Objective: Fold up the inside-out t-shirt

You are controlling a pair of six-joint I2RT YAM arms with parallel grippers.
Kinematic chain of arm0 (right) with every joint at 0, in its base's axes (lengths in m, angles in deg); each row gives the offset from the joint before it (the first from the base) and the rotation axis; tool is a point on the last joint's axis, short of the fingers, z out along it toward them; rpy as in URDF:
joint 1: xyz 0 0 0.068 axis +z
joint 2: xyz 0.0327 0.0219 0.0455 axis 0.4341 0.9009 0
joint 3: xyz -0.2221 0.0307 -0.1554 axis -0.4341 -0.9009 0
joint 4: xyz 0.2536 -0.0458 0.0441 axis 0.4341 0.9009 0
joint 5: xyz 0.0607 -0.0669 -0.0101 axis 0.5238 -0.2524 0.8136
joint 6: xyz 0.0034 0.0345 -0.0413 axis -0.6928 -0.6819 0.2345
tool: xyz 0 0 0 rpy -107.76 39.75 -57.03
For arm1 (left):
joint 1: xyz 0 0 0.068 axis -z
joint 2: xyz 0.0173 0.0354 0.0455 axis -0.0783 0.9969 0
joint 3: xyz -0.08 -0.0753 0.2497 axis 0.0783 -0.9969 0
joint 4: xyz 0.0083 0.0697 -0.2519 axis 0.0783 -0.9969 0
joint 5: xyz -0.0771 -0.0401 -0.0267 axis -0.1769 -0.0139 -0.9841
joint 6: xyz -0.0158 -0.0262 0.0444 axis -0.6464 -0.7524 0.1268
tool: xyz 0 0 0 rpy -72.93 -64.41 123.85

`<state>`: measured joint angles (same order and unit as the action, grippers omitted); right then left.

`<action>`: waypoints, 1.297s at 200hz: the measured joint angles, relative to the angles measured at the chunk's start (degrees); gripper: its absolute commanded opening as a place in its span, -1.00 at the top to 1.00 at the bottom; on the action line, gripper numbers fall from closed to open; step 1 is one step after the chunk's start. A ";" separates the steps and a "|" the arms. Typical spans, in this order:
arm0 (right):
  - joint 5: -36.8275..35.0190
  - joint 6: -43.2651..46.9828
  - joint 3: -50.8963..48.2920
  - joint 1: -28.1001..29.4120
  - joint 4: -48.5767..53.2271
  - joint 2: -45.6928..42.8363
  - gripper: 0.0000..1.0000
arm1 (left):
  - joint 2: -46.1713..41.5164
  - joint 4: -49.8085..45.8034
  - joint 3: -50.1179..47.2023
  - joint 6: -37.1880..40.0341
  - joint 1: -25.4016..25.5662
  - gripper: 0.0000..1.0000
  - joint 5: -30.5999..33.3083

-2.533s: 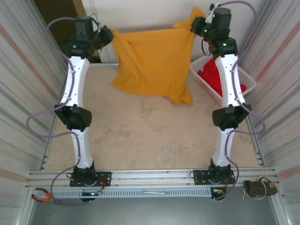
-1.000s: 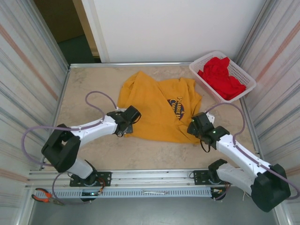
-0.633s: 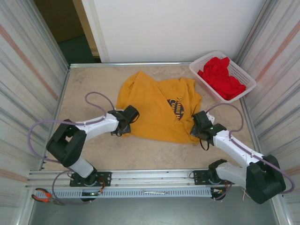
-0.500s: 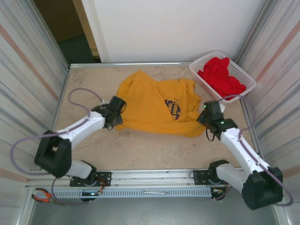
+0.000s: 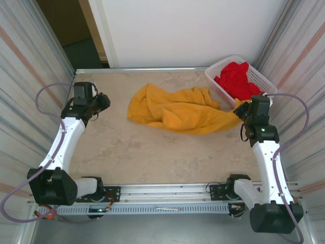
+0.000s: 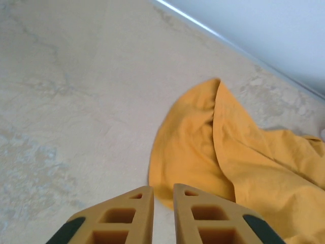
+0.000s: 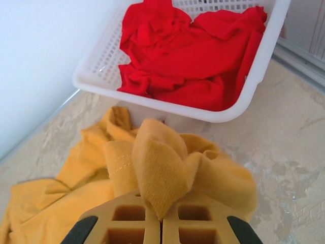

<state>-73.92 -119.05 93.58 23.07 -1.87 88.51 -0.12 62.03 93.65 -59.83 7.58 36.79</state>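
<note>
The left gripper (image 5: pixel 99 101) had swung out to the far left of the surface (image 5: pixel 152 152), well apart from the shirt (image 5: pixel 177 109). In the left wrist view the gripper (image 6: pixel 163 203) had its fingers nearly together with nothing between them, and the shirt's left edge (image 6: pixel 203 152) lay flat beyond the tips. Half a second before, that gripper had been at the shirt's near left corner, so it seemed to have come away without the cloth.

The shirt had changed most. It had lain fairly spread, with a printed badge showing. Now it was drawn into a crumpled ridge across the far middle of the surface, and the badge was out of sight.

The right gripper (image 5: pixel 245 110) had moved right and farther off, and was clamped on a fold of the shirt (image 7: pixel 162 168); the wrist view showed cloth bulging up from between the closed fingers of the gripper (image 7: pixel 161 213). That end hung just beside the white basket (image 5: pixel 209 76) holding the red garment (image 5: pixel 238 81).

For the task this looked like a setback: only one side had been pulled, so the shirt would probably need spreading flat again before any fold.
</note>
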 measured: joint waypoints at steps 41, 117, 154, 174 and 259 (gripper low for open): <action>3.80 0.04 -0.33 0.00 0.20 -1.16 1.00 | -0.31 3.37 -2.91 0.59 4.72 0.20 -2.62; 6.27 -0.48 -8.11 2.49 0.94 -5.35 1.00 | 17.90 9.33 -4.94 -13.16 37.27 -0.12 2.75; 6.08 -1.60 -9.55 4.42 1.01 -5.38 1.00 | 32.46 7.67 7.78 -22.29 41.99 -0.20 5.79; 6.08 -1.79 -10.19 5.07 0.92 -5.55 1.00 | 36.65 7.69 12.63 -26.25 42.75 -0.21 6.36; 6.08 -1.97 -10.91 5.29 0.07 -5.88 1.00 | 40.98 5.97 13.73 -40.22 46.73 -0.26 7.04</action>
<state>-67.85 -121.01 82.67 28.36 -1.80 82.63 40.86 68.00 107.38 -100.05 54.31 43.83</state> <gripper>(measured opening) 0.056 0.626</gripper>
